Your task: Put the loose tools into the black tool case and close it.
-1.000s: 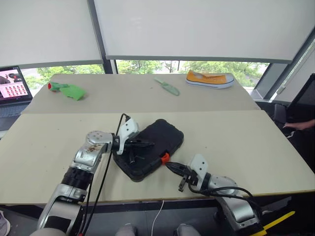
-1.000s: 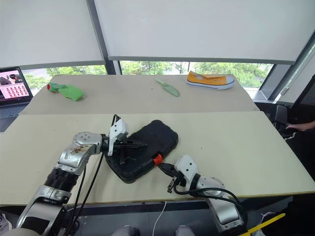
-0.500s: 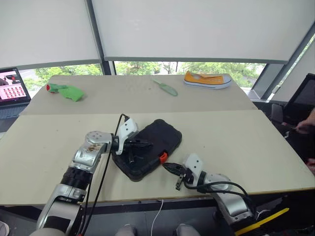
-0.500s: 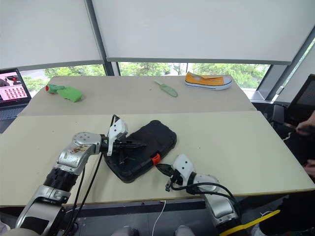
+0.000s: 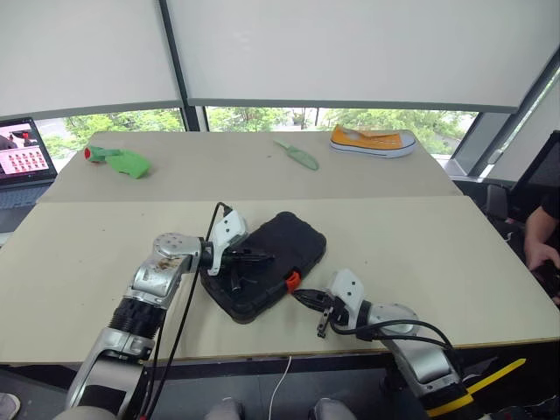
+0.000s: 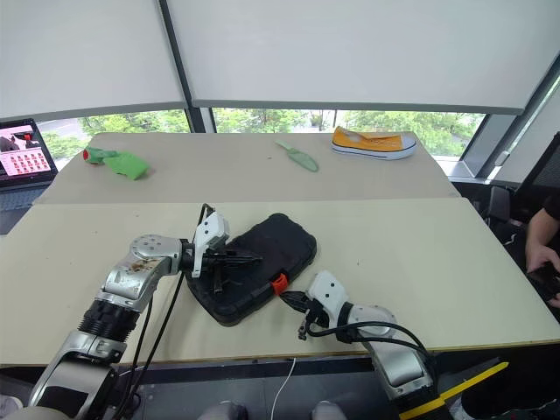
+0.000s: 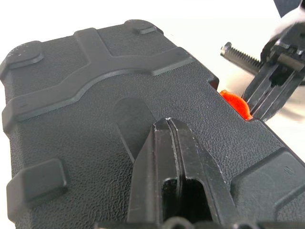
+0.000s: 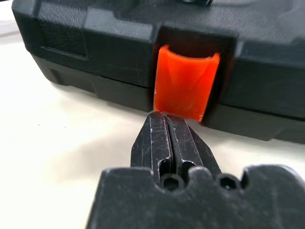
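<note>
Your case (image 5: pixel 267 265) lies shut mid-bench with the left end effector (image 7: pixel 167 125), fingers pressed together, unmoved on its lid while the closed right end effector (image 8: pixel 167 118) has edged to the orange latch (image 8: pixel 186 82)—press it home

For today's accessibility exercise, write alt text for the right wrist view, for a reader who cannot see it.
The right gripper, its two black fingers pressed shut, points at the orange latch on the front edge of the closed black tool case; whether the tips touch the latch cannot be told. The case lies on a pale table.
</note>
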{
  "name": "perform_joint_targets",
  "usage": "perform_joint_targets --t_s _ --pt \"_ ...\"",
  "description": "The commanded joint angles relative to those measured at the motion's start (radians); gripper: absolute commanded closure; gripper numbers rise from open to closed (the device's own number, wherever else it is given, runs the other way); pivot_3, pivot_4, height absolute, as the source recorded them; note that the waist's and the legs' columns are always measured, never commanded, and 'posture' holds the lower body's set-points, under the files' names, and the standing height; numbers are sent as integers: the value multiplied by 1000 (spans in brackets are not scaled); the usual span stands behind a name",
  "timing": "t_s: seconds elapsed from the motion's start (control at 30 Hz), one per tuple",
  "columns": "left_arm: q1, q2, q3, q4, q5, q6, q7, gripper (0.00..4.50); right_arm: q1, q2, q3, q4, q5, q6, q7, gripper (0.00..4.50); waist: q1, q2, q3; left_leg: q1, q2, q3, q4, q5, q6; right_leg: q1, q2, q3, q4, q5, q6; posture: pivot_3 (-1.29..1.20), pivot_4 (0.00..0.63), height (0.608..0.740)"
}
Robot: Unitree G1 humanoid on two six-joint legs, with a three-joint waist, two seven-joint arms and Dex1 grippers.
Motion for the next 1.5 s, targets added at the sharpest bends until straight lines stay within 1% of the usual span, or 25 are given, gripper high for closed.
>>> perform_joint_targets --t_s 0.03,0.6,0.83,1.13,1.27,1.5 --pt "92 8 -103 87 62 82 -5 4500 2 -9 -29 -54 21 12 -6 4472 0 0 0 0 0 0 0 0 0 0 0 0 0 0 0 0 150 740" --pt "81 3 -111 98 64 83 -10 4500 -75 70 -14 35 16 -5 -16 4472 -4 0 0 3 0 0 0 -2 -3 -1 0 0 0 0 0 0 150 740" --pt "99 12 -115 78 62 100 -13 4500 -72 52 -25 -8 28 25 -5 4472 -3 0 0 1 0 0 0 0 0 1 0 0 0 0 0 0 150 740" --pt "109 14 -115 57 60 115 -9 4500 -39 -20 -24 -97 37 124 28 4472 -1 0 0 0 0 0 0 -1 1 0 0 0 0 -1 0 0 150 740" --pt "114 15 -114 49 58 118 -10 4500 -39 -13 -26 -104 45 133 15 4472 -1 0 0 0 0 0 0 -1 2 1 0 0 0 -2 0 0 150 740" --pt "111 12 -119 49 59 121 -11 4500 -83 23 -2 -33 26 111 8 4472 -6 0 0 2 0 0 0 -1 2 1 1 0 0 -2 0 0 150 740"
